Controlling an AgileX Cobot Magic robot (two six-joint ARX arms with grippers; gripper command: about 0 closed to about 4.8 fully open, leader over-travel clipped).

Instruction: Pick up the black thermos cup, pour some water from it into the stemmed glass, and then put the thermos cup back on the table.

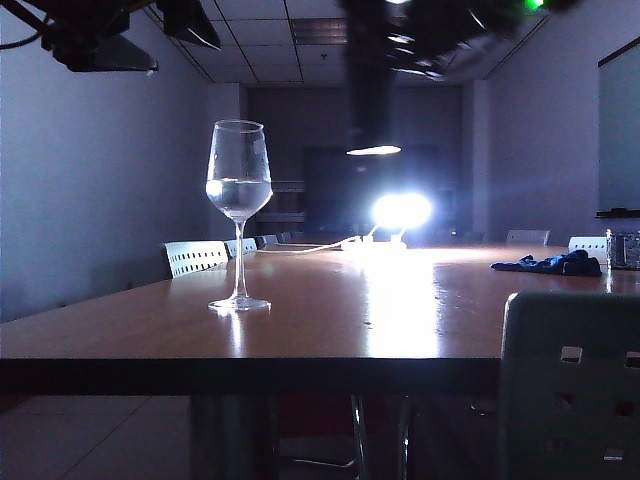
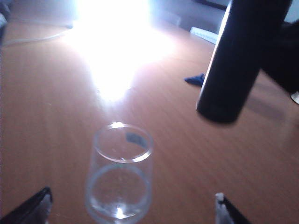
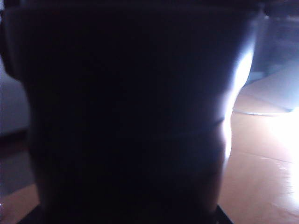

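Note:
The stemmed glass (image 1: 239,213) stands upright on the left part of the table (image 1: 330,320) and holds some water. In the left wrist view the stemmed glass (image 2: 120,175) shows from above, a little ahead of my left gripper (image 2: 132,205). That gripper is open and high over the table. The black thermos cup (image 1: 370,90) hangs in the air right of the glass, its bottom about level with the rim, blurred. My right gripper (image 1: 425,35) is shut on it. The thermos cup (image 2: 238,56) is about upright and off the table. The thermos cup (image 3: 131,116) fills the right wrist view.
A blue cloth (image 1: 550,264) lies at the table's right, next to a clear container (image 1: 624,248). A bright lamp (image 1: 400,210) and a white cable (image 1: 310,247) are at the far end. A chair back (image 1: 570,385) stands at the front right.

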